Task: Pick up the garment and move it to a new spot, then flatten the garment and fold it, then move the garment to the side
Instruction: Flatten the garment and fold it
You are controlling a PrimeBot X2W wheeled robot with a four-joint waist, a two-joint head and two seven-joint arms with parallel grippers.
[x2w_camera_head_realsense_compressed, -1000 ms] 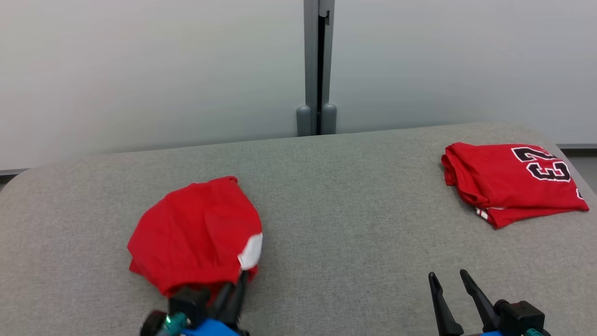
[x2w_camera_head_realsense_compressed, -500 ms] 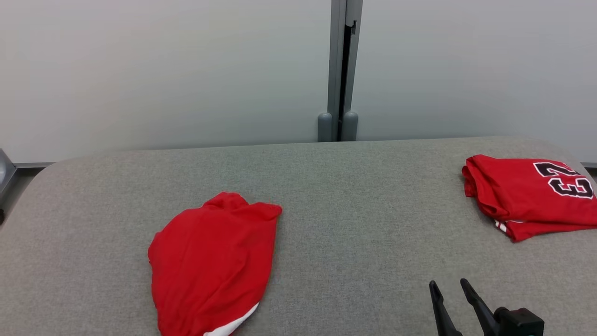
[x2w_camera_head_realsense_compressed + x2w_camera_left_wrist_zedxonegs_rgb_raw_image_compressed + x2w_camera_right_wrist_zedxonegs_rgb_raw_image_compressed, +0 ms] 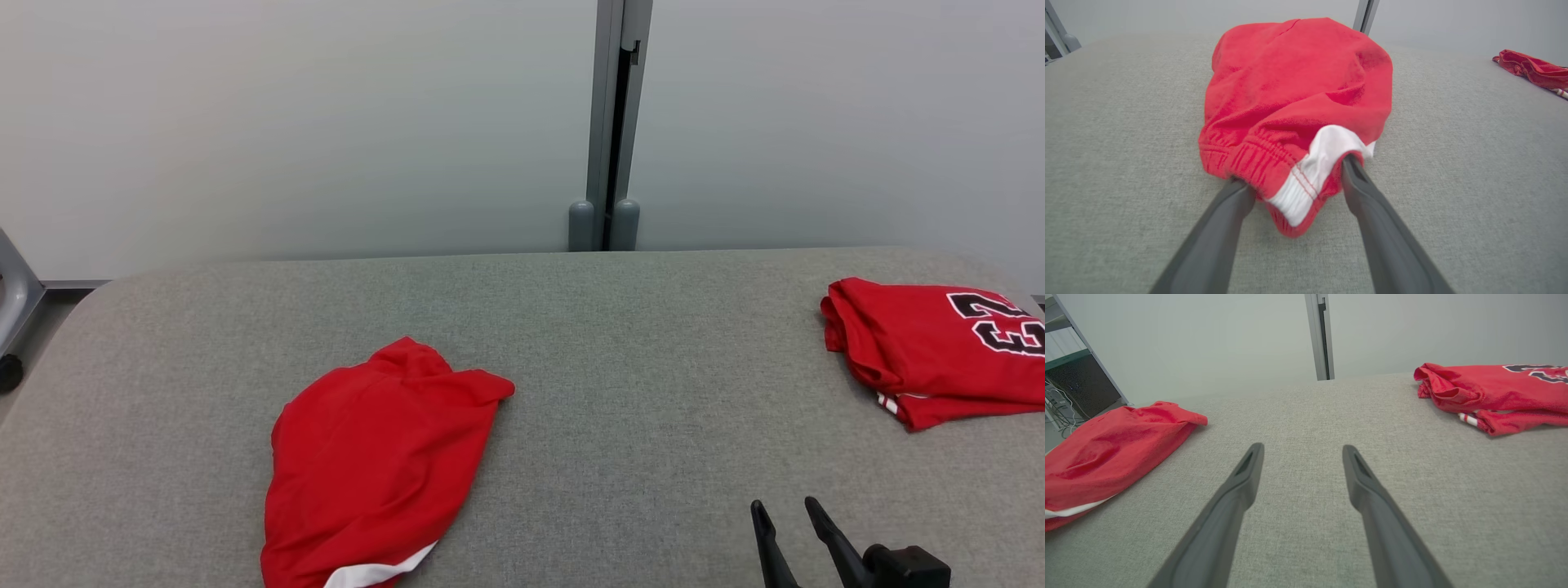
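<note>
On the grey fabric-covered table (image 3: pixel 653 384) a crumpled red cloth garment (image 3: pixel 375 474) with a gathered elastic band and a white strip lies at about 8 o'clock in the head view. It runs off that view's bottom edge, with the white strip at its near end.

In the left wrist view the left gripper (image 3: pixel 1295 173) sits low over the table at the garment's near end, its two long dark fingers (image 3: pixel 1372 212) spread wide. The gathered band and the white strip lie between them. The fingertip at 3 o'clock is tucked under the white strip and the one at 8 o'clock touches the red band. The cloth is slack, not pinched, and rests on the table.

The right gripper (image 3: pixel 784 508) shows at 5 o'clock in the head view, fingers pointing towards 12 o'clock. The right wrist view shows its jaws wide apart over bare grey table, empty. From there the garment is at 9 o'clock, well apart from the fingers.

A folded red jersey with black-and-white numerals (image 3: pixel 922 351) lies at 3 o'clock on the table, near its right edge. It is well apart from the garment and clear of both grippers. Behind the table, at 12 o'clock, a grey metal post (image 3: pixel 611 122) stands against the pale wall (image 3: pixel 286 122)
</note>
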